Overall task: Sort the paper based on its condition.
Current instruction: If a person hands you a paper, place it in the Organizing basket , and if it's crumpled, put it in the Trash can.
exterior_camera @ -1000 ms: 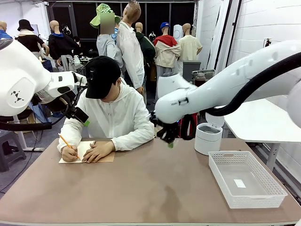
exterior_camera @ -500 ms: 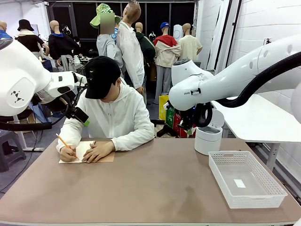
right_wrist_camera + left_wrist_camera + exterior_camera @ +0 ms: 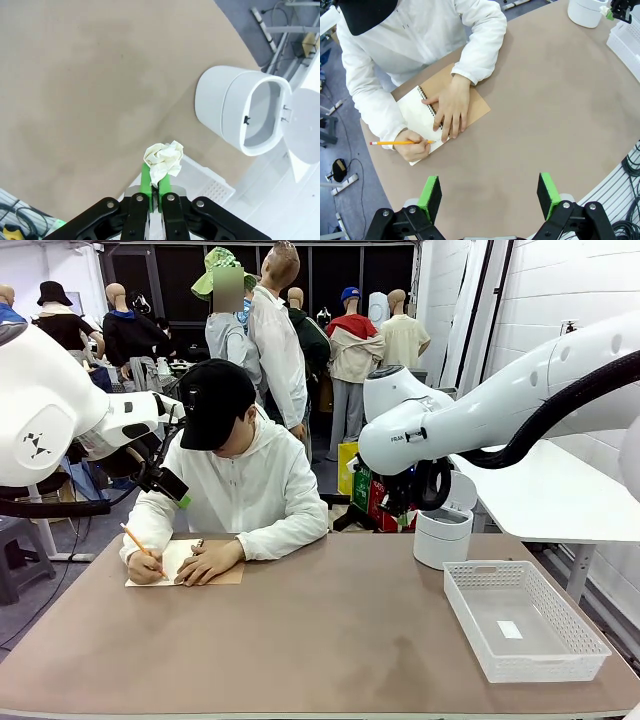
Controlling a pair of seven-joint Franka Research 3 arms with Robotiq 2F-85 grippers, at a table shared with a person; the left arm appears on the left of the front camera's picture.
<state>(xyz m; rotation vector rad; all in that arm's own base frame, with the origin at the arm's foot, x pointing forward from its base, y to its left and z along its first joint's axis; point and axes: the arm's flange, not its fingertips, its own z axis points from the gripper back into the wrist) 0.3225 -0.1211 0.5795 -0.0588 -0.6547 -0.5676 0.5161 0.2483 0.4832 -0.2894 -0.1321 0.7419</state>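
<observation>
- right gripper (image 3: 155,176): jaws clamped on a crumpled paper wad (image 3: 164,156), pinched low, most of it sticking out past the green pads
- wad is up in the air off the table (image 3: 90,90); in the right wrist view it lines up with a corner of the white tray (image 3: 202,176)
- white bin (image 3: 225,112) near the wad, lid flipped open
- front view: right arm raised at the far right of the table, wrist just left of the bin
- left gripper (image 3: 490,194): jaws wide apart, holding nothing, hanging above the table's left side
- person's left hand (image 3: 451,107) flat on an open spiral notebook (image 3: 472,102)
- person's right hand (image 3: 415,149) holds a yellow pencil (image 3: 395,143) on the page
</observation>
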